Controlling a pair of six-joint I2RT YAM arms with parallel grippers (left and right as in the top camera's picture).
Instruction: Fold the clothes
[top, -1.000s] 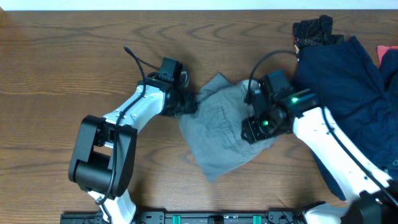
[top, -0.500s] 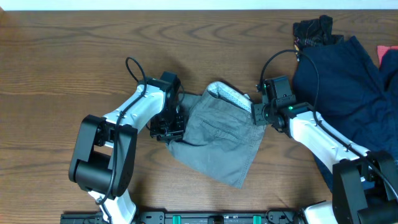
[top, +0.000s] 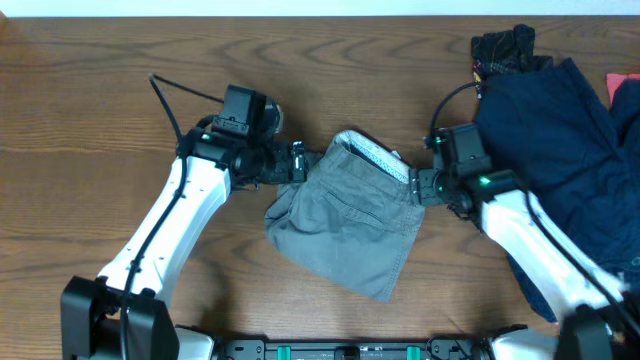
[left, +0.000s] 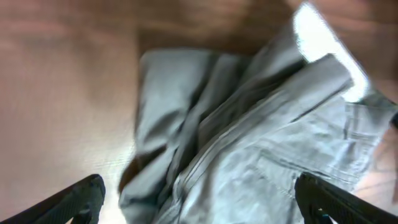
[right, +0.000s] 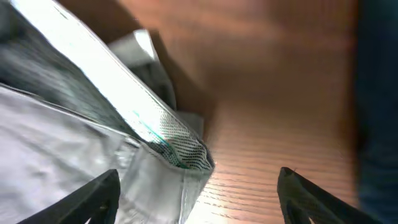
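Your olive-grey shorts lie crumpled in the middle of the table, back pocket seams up. The pale patterned waistband lining shows along the far edge.

Your left fingers are spread wide and hold nothing. In the left wrist view the bunched cloth fills the space ahead of and between them, with a dark fold near one tip. From overhead they sit right at the shorts' far-left edge; you cannot tell whether they touch the cloth.

Your right fingers are also spread wide and empty. In the right wrist view the waistband runs down from the upper left and ends between them, closer to one tip, with bare wood before the other. From overhead they stand at the waistband's right corner.

Behind your right arm a dark navy garment lies spread out, with a black patterned cloth at its far end.
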